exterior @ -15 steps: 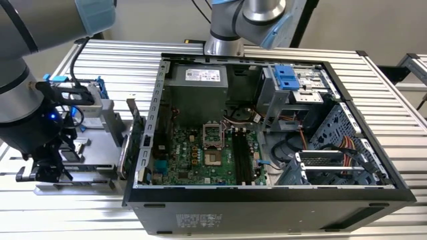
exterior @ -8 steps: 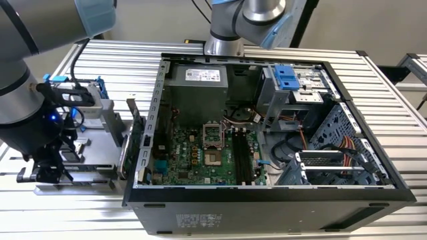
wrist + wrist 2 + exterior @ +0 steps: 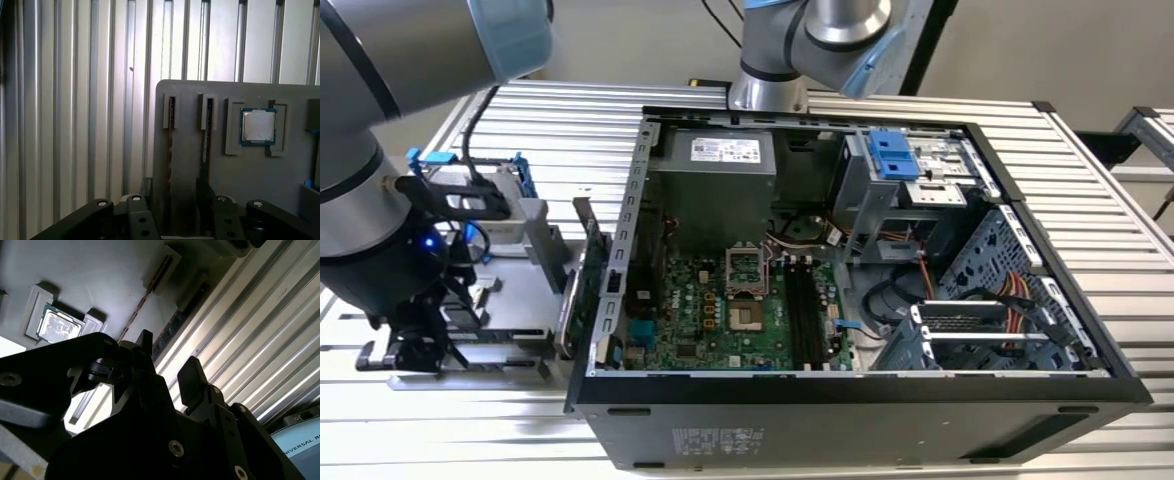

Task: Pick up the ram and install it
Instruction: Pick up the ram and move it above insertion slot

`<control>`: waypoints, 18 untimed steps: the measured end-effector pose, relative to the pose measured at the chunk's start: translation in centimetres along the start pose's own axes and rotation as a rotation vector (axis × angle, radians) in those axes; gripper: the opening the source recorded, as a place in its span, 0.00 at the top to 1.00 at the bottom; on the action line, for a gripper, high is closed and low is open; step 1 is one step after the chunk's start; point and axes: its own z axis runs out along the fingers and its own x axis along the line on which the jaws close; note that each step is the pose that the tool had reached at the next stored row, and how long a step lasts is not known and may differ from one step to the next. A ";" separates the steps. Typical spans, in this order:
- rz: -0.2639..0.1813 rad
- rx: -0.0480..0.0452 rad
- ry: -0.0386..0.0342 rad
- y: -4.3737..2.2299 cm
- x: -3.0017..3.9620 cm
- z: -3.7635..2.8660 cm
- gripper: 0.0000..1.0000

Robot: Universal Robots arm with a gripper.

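Note:
The ram (image 3: 205, 136) is a thin dark stick standing on edge in a slot of the grey parts tray (image 3: 190, 105). In the second wrist view the ram (image 3: 172, 328) looks bluish and runs toward the gap between my fingers. A second slot (image 3: 170, 131) beside it shows a brownish edge. My gripper (image 3: 174, 189) hovers close over these slots, open, with nothing between its fingers (image 3: 190, 375). In the exterior view the gripper (image 3: 416, 350) hangs over the tray (image 3: 507, 262) on the exterior view's left, outside the computer case.
A processor chip (image 3: 258, 126) lies in a pocket of the tray beside the slots. The open computer case (image 3: 854, 390) fills the middle of the ribbed metal table (image 3: 1107, 230). Its motherboard (image 3: 720, 310) carries long black slots (image 3: 803, 318). Cables and a drive cage (image 3: 907, 175) are on the right.

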 end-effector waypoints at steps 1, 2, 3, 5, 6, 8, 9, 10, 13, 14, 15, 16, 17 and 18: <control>0.000 0.0000 0.0001 0.00 0.00 0.07 0.00; 0.000 0.0001 0.0000 0.00 0.00 0.14 0.00; 0.000 0.0000 0.0001 0.00 0.00 0.20 0.00; 0.000 0.0000 0.0000 0.00 0.00 0.31 0.00; 0.000 0.0000 0.0000 0.00 0.00 0.36 0.00; 0.000 0.0000 0.0001 0.00 0.00 0.47 0.00; 0.000 0.0000 0.0001 0.00 0.00 0.53 0.00; 0.000 0.0001 0.0000 0.00 0.00 0.60 0.00; 0.000 -0.0001 0.0001 0.01 0.01 0.81 0.00; 0.000 -0.0002 0.0002 0.02 0.02 0.89 0.00; 0.000 -0.0002 0.0002 0.03 0.03 0.98 0.00; 0.000 0.0000 0.0001 0.04 0.04 1.08 0.00; 0.000 0.0000 0.0001 0.07 0.05 1.18 0.00; 0.000 -0.0001 0.0001 0.12 0.05 1.28 0.00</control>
